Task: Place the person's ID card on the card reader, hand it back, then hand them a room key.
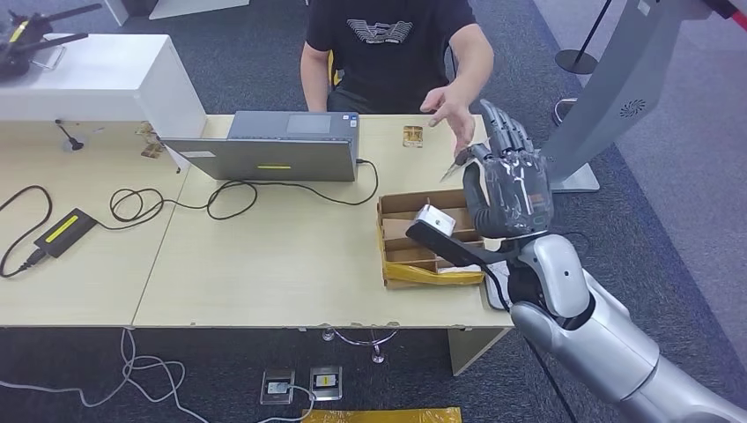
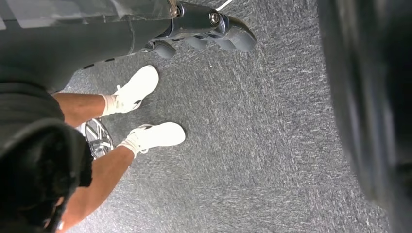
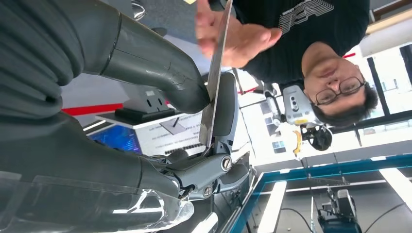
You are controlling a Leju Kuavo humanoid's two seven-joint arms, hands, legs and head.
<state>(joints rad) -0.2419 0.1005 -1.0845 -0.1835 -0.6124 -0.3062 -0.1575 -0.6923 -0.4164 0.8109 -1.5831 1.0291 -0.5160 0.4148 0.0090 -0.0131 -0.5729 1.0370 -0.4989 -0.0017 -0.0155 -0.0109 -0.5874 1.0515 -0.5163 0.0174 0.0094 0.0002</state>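
My right hand (image 1: 509, 181) is raised above the table's right end, at the far side of a cardboard box (image 1: 394, 231). It pinches a thin card (image 1: 460, 163) between thumb and finger; the right wrist view shows this card (image 3: 216, 73) edge-on between the thumb (image 3: 160, 73) and a dark finger. The person's hand (image 1: 451, 110) reaches toward the card, open-palmed (image 3: 238, 41), close to its far end. A small white and silver device (image 1: 434, 218) sits in the box. A small tan item (image 1: 412, 136) lies on the table near the person. My left hand (image 2: 209, 26) hangs over the carpet, holding nothing.
An open grey laptop (image 1: 273, 154) stands at the table's far middle, cables and a black power brick (image 1: 63, 231) to its left. Yellow tape covers the box's near edge. A grey stand (image 1: 608, 97) rises at the right. Another person's legs and white shoes (image 2: 145, 136) are near my left side.
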